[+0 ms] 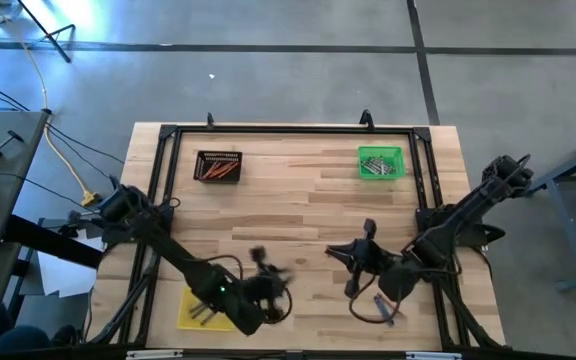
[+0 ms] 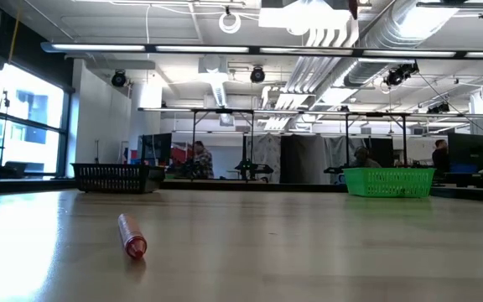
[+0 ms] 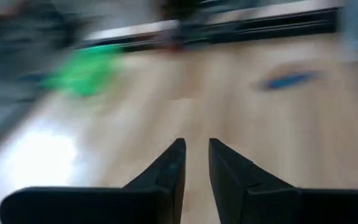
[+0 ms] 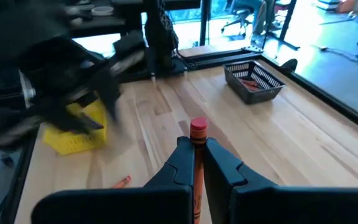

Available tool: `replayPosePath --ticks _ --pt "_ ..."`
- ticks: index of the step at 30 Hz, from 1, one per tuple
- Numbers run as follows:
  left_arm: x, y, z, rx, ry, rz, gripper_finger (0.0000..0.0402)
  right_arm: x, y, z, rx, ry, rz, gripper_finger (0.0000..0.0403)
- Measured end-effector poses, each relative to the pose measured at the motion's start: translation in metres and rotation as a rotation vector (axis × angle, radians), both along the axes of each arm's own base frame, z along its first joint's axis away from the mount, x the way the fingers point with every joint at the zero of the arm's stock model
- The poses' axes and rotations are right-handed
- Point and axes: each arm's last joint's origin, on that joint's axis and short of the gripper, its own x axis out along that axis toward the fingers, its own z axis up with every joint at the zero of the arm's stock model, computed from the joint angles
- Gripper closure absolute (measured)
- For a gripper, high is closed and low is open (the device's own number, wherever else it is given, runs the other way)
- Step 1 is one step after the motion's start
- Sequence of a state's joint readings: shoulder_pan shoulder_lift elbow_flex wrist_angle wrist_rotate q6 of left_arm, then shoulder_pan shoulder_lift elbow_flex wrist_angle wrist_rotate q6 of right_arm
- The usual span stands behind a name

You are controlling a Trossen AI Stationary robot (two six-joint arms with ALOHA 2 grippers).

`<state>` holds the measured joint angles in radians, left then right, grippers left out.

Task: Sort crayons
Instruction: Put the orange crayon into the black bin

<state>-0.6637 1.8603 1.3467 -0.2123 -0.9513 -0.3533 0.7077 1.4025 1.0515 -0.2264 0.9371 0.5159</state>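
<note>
Clearly, an orange-red crayon (image 4: pixel 197 163) stands pinched between the closed fingers of the right gripper (image 4: pixel 197 160), low and right of centre in the high view. Another crayon (image 2: pixel 131 237) lies on the wooden table (image 1: pixel 308 200) at lower left of the low view. More crayons fill the black tray (image 1: pixel 218 165), upper left; the green tray (image 1: pixel 380 162), upper right, and the yellow tray (image 1: pixel 200 311), bottom left, hold other things. Just beside that yellow tray, the left gripper (image 3: pixel 196 163) is blurred, fingers slightly apart, holding nothing
</note>
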Motion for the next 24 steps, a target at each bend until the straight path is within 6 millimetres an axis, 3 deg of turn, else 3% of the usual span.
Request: replayPosePath --ticks 3,5,16,24 --pt "0.012 -0.002 0.003 -0.078 -0.013 -0.232 0.0331 0.002 -0.002 0.000 0.006 0.008 0.007 0.0400" --pt "0.016 -0.001 0.006 -0.076 -0.036 -0.288 0.0322 0.003 -0.003 0.000 -0.001 0.017 0.020 0.0399" --pt "0.033 0.023 0.007 -0.052 -0.028 -0.283 0.0268 0.001 0.001 -0.001 0.012 0.034 0.067 0.0398" --pt "0.044 0.042 0.007 -0.076 -0.027 -0.272 0.0237 -0.008 0.014 -0.001 0.047 0.047 0.151 0.0398"
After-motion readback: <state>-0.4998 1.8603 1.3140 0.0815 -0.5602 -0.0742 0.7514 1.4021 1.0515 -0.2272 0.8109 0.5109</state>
